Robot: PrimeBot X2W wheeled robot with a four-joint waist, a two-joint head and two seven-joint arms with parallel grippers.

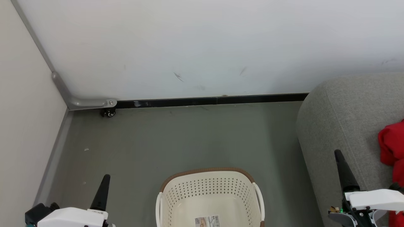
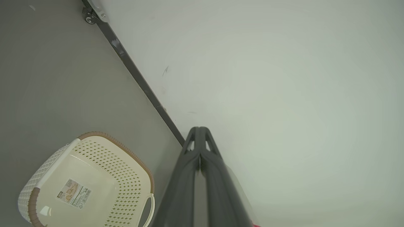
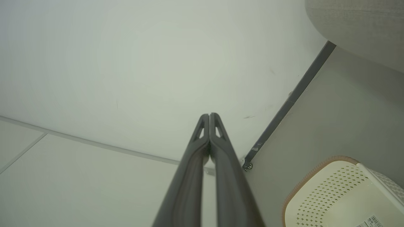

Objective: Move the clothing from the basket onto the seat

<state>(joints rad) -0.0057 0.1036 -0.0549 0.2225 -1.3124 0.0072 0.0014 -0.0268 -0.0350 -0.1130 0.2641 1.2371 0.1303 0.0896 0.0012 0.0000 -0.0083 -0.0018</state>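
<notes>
- The left gripper (image 1: 106, 177) is at lower left over the grey floor (image 1: 189, 138), fingers pressed together, gripping nothing.
- The right gripper (image 1: 338, 153) is at lower right against the seat's edge, fingers likewise together and gripping nothing.
- The laundry basket (image 1: 205, 171) stands on the floor between them, its bottom sticker (image 1: 207, 221) uncovered.
- The red clothing (image 1: 391, 145) lies on the grey seat (image 1: 341, 110), right of the basket.
- Farthest off, black skirting (image 1: 221, 100) runs beneath a white wall (image 1: 202, 47).

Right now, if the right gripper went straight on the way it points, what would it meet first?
Probably the white wall. The right gripper, shut and empty, aims at it, clear of the dark baseboard; nothing shows in between, though depth is hard to judge.
</notes>
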